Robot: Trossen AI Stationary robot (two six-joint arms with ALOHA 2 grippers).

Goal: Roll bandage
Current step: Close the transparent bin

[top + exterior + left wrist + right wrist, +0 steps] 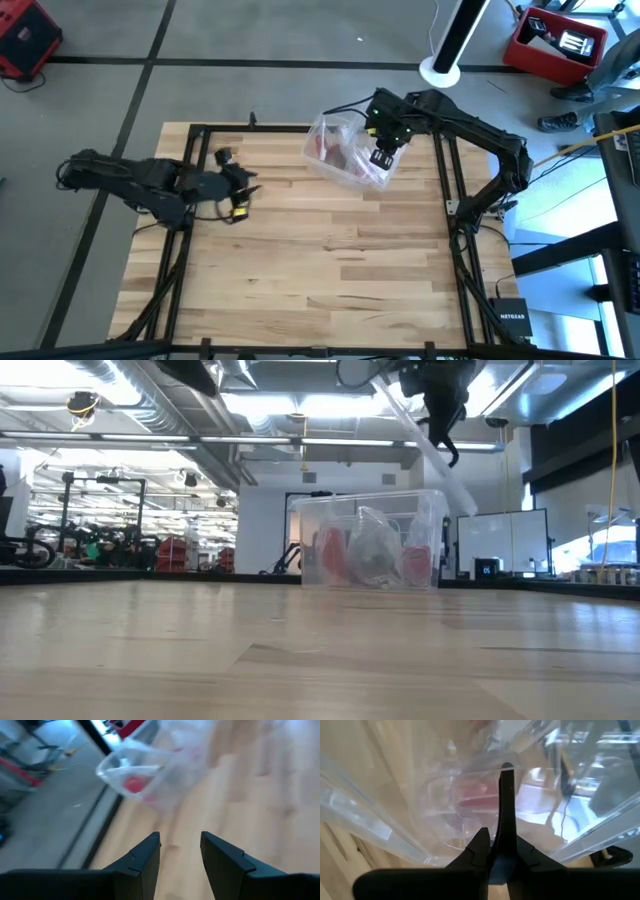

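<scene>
**A:** Where are your arms right now?

**B:** Your right arm reaches in from the right edge of the counter [300, 270] toward the far edge, elbow bent, wrist pointing down. Its right gripper [383, 158] hangs over the clear plastic box [370, 540] near the far right corner. The fingers [506, 805] are clenched together; whether they pinch the box's rim or lid, you cannot tell. Your left arm is raised along the left edge, its left gripper [240, 190] pointing toward the middle of the counter, fingers [145, 857] spread apart with nothing between them.

**A:** And the bandage?

**B:** The bandage [335, 150] sits inside the box, not on the bare counter. You see it as a pink-red mass through the clear walls, beside crumpled clear plastic wrapper [375, 550]. From counter height it shows red at the box's left and right ends. Whether it lies flat or bunched, you cannot make out.
</scene>
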